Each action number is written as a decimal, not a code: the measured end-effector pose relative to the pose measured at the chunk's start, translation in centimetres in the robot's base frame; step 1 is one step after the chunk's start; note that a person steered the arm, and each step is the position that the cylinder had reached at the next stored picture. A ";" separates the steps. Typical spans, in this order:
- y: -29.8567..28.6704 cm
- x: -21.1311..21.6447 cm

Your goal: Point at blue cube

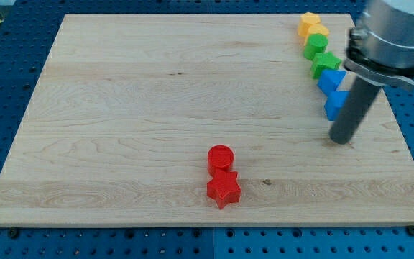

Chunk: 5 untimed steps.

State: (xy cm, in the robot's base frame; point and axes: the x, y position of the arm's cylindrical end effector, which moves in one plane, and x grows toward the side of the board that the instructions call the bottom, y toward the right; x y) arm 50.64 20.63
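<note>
Two blue blocks lie at the view's right: the upper blue block [330, 79] and, just below it, the lower blue block [334, 105], partly hidden by the rod; which is the cube I cannot tell. My tip [341, 139] is moving at or just over the board, just below the lower blue block, close to it.
Above the blue blocks runs a column: a green block [325, 64], a green cylinder [315, 45], and two yellow blocks [316, 32] [307, 20]. A red cylinder [220, 158] and a red star [223, 189] sit at the bottom centre. The wooden board [121, 108] ends near the right.
</note>
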 end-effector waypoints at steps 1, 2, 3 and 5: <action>0.0 0.3; 0.2 0.2; 4.6 0.2; 7.0 -2.0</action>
State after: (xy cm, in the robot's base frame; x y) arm 48.66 27.59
